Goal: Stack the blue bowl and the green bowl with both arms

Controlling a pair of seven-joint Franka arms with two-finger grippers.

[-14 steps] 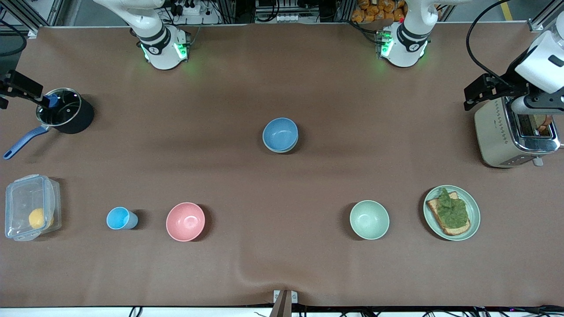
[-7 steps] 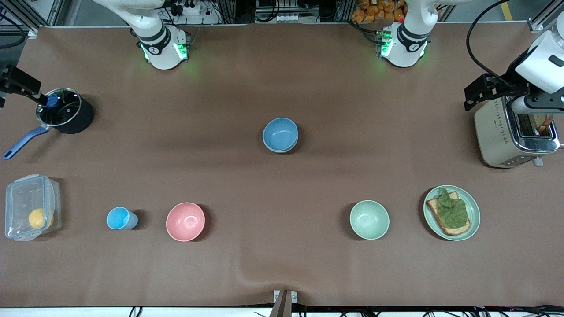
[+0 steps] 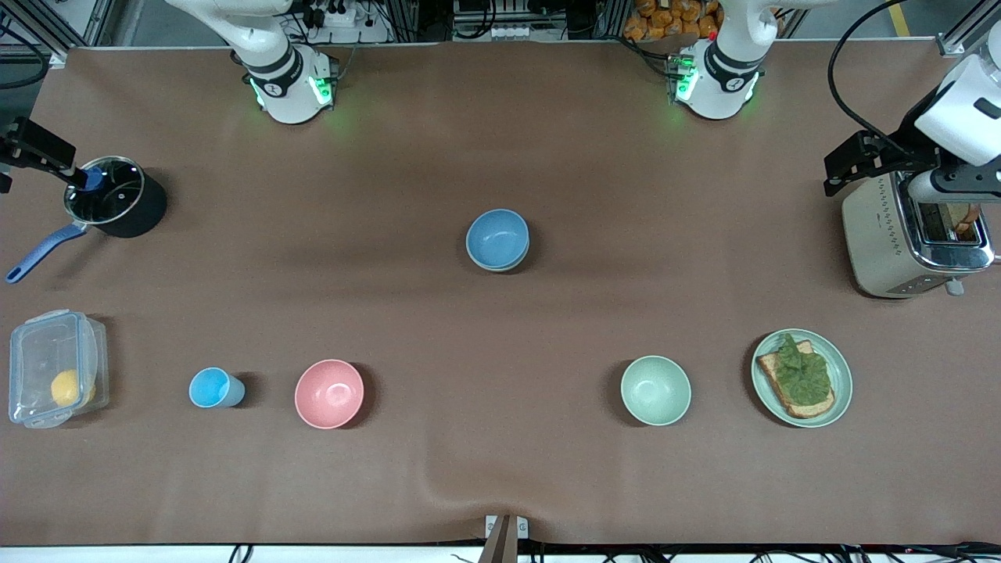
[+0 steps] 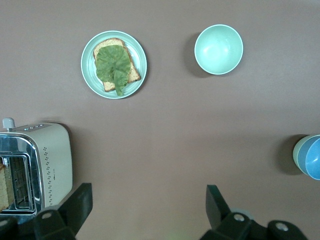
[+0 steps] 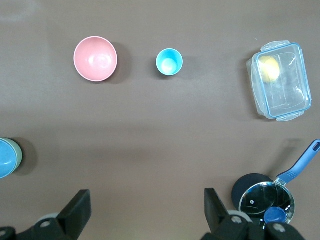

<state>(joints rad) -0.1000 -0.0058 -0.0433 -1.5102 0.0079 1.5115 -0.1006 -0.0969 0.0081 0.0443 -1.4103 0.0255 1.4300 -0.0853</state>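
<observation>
The blue bowl (image 3: 497, 237) sits nested in the sage-green bowl (image 3: 500, 269) at the table's middle; only the green rim shows under it. The pair shows at the edge of the left wrist view, blue (image 4: 314, 159) in green (image 4: 298, 152), and of the right wrist view, blue (image 5: 4, 158) in green (image 5: 18, 154). My left gripper (image 4: 148, 205) is open and empty, high over the toaster (image 3: 899, 234); its black hand shows in the front view (image 3: 872, 156). My right gripper (image 5: 147, 207) is open and empty, high over the pot (image 3: 117, 205), at the front view's edge (image 3: 35, 148).
Nearer the front camera stand a lidded box with a lemon (image 3: 55, 367), a small light-blue cup (image 3: 213, 388), a pink bowl (image 3: 329, 393), a pale mint bowl (image 3: 655, 390) and a green plate with toast and lettuce (image 3: 801, 378).
The right gripper's black hand has drifted slightly over the pot. The bowls and the left arm have not moved.
</observation>
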